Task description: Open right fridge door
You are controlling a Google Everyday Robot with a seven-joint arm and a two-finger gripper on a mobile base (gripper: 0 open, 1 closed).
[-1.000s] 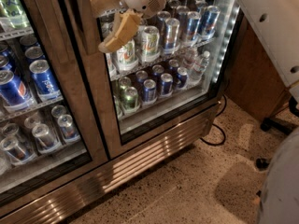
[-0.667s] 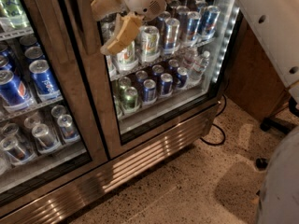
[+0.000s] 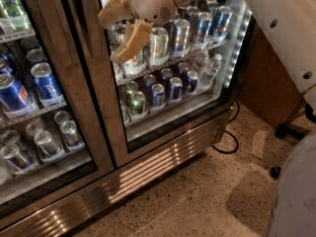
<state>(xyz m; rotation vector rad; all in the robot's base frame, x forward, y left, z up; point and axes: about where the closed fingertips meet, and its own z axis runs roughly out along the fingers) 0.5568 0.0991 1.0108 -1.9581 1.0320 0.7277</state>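
Your gripper (image 3: pixel 123 26) hangs with its two tan fingers (image 3: pixel 132 39) spread apart, holding nothing, in front of the upper left of the right door (image 3: pixel 165 141). You cannot tell whether they touch its glass. Cans (image 3: pixel 158 94) stand behind that glass. The left door (image 3: pixel 61 73) adjoins it, and speckled floor (image 3: pixel 197 201) lies below.

The white LED strip (image 3: pixel 238 43) down the right fridge door (image 3: pixel 168 138) gives the strongest light and puts glare on the cans (image 3: pixel 163 90). The tool (image 3: pixel 109 39), fingers apart, hangs before the upper glass in warm light. The floor (image 3: pixel 192 206) is dim, with a soft shadow at the right. Everything looks slightly blurred.
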